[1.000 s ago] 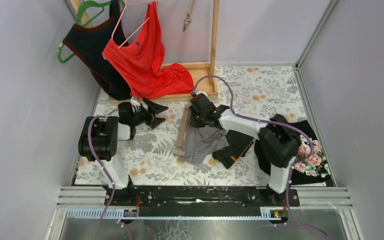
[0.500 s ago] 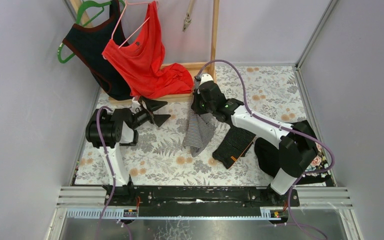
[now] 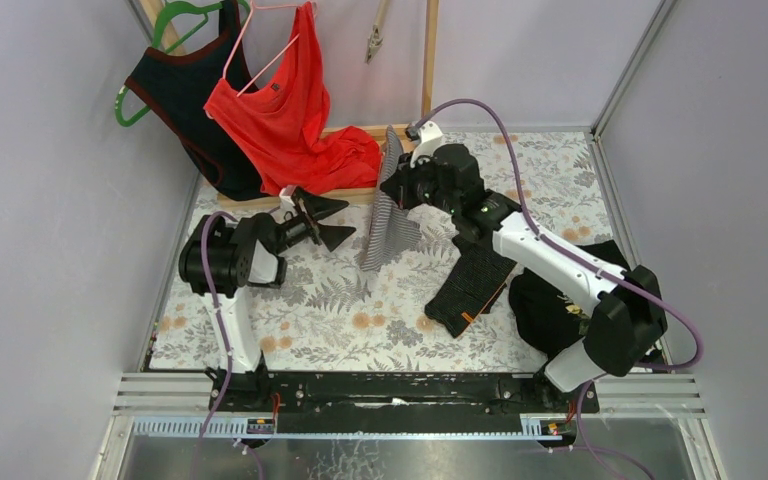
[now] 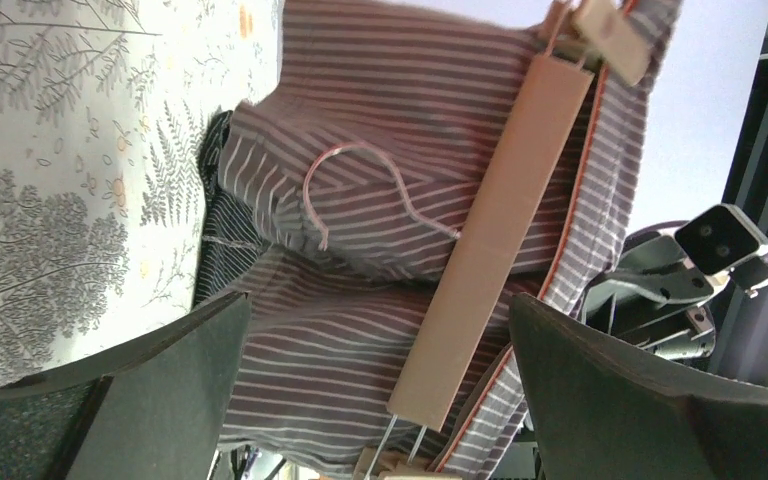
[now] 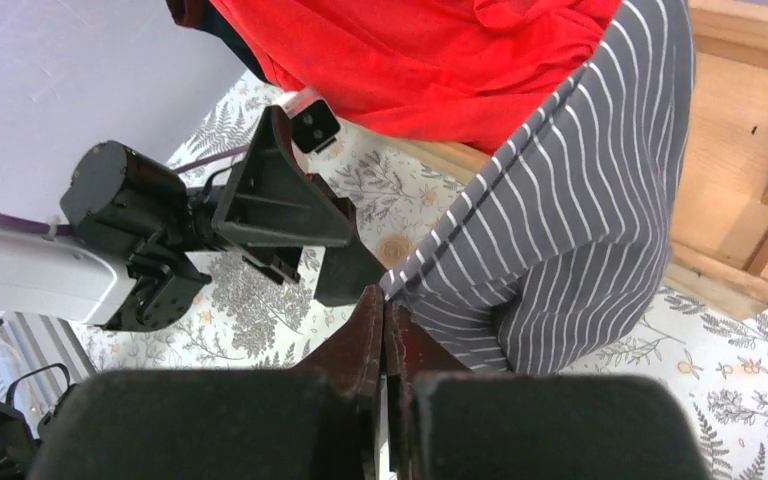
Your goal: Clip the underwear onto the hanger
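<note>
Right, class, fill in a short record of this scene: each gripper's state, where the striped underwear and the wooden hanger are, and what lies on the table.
left gripper: open, empty, facing the underwear
right gripper: shut on the striped underwear, which hangs from it
wooden hanger: bar against the underwear, a clip at each end
table: black garment lying flat

Grey-striped underwear hangs upright over table w/ wooden clip hanger flat against it (wire hook on fabric).
</note>
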